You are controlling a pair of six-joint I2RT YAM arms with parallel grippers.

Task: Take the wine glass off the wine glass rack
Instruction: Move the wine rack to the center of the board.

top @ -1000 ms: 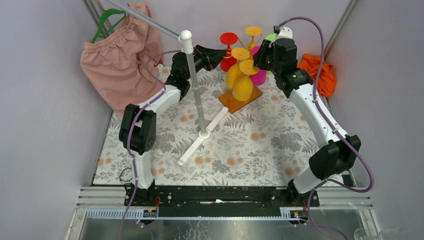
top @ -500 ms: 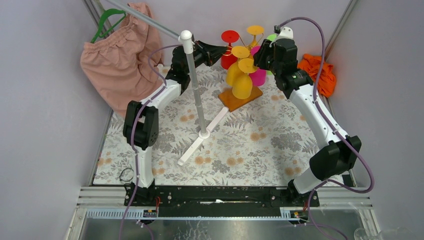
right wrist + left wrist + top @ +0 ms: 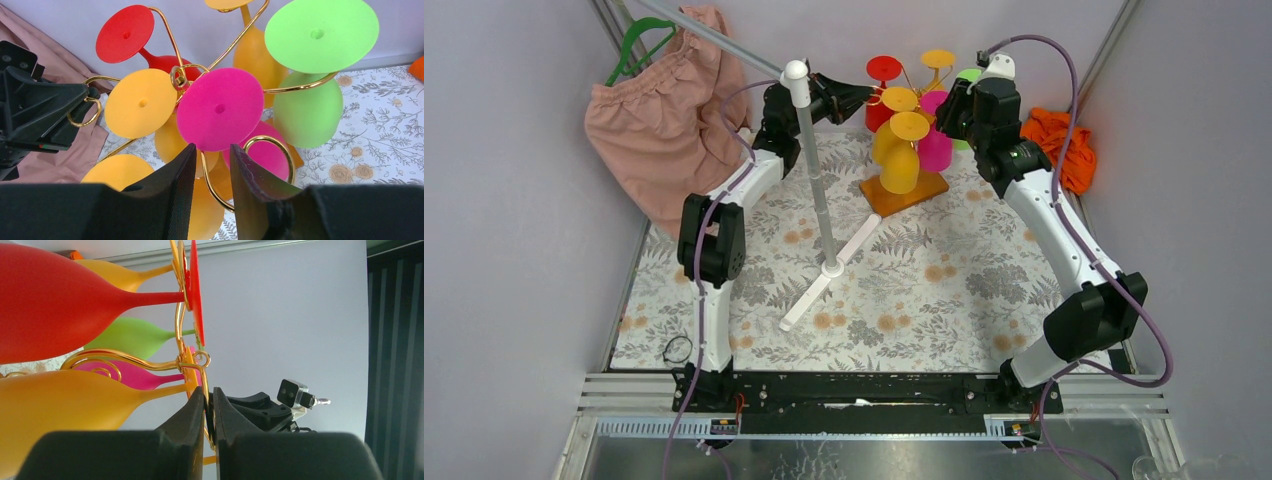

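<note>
Left pincer [image 3: 209, 390]: clenched on a gold wire curl of the wine glass rack [image 3: 904, 192], right at the stem end of a yellow glass [image 3: 60, 410]
Right pincer [image 3: 212, 159]: released, fingers a little apart on either side of a gold wire loop, close by the round foot of the pink glass [image 3: 220, 107]
Glasses: pink, yellow, a red glass [image 3: 60, 295] and a green glass [image 3: 320, 32] all hang bowl-down on the rack
Rack: wooden base near the far edge of the worktop [image 3: 944, 300], right of middle
Around: white pole stand [image 3: 809, 130] at the middle; pink garment [image 3: 659, 120] at the far left corner; orange cloth [image 3: 1059, 140] at the far right corner

six wine glasses [image 3: 220, 107] — one rack [image 3: 924, 190]
</note>
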